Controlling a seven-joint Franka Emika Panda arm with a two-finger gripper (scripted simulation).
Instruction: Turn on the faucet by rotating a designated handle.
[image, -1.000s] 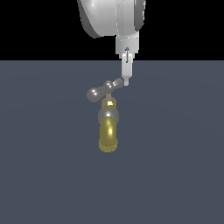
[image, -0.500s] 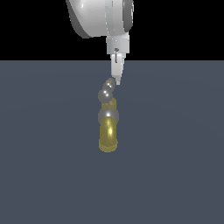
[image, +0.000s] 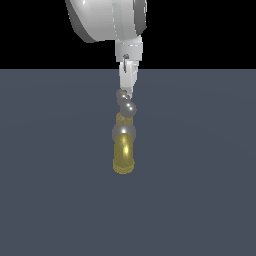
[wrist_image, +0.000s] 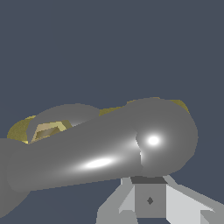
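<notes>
Both renders read evenly lit and moderately dim; I see no cast shadows on the flat grey floor (image: 200, 200). Background above it is pure black. My handle (wrist_image: 109, 148) carries two white specular hotspots in the wrist view, and it fills the frame. The faucet (image: 123, 150) spout glows softly yellow. Edges are sharp, slightly jagged; no blur or distortion.

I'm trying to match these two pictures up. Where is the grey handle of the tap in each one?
Exterior view: the handle sits just above centre, end-on below the gripper, above the brass spout.
Wrist view: the handle fills the middle as a big grey bar, close to the camera.
Shared landmark: the brass of the faucet, the spout in the exterior view and yellow patches behind the handle in the wrist view.
</notes>
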